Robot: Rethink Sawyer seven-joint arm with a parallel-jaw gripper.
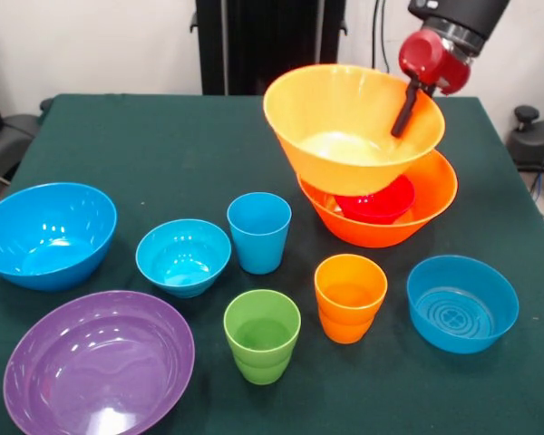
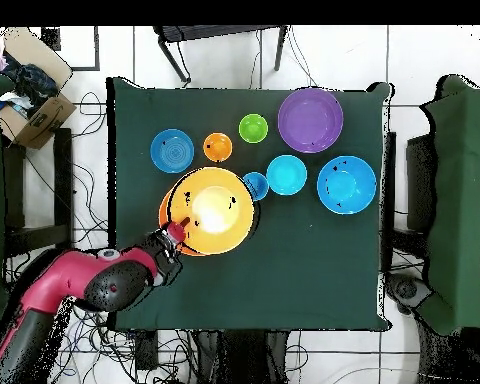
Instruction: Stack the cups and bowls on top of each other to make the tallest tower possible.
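Observation:
My gripper (image 1: 402, 127) is shut on the right rim of a large orange bowl (image 1: 344, 136), one dark finger inside it. This bowl hangs tilted over the second large orange bowl (image 1: 394, 231), which holds the small red bowl (image 1: 381, 201). In the overhead view the gripper (image 2: 181, 226) is at the held bowl's (image 2: 216, 210) left rim. The blue cup (image 1: 258, 233), green cup (image 1: 262, 335) and orange cup (image 1: 349, 297) stand upright and apart. The large blue bowl (image 1: 45, 234), two smaller blue bowls (image 1: 182, 256) (image 1: 461, 304) and the purple bowl (image 1: 98, 362) sit singly.
The dark green table (image 1: 145, 136) ends well behind the orange bowls, near the black pedestal (image 1: 263, 45). A cardboard box (image 2: 34, 100) sits off the table at the overhead view's top left. Cables lie on the floor around the table.

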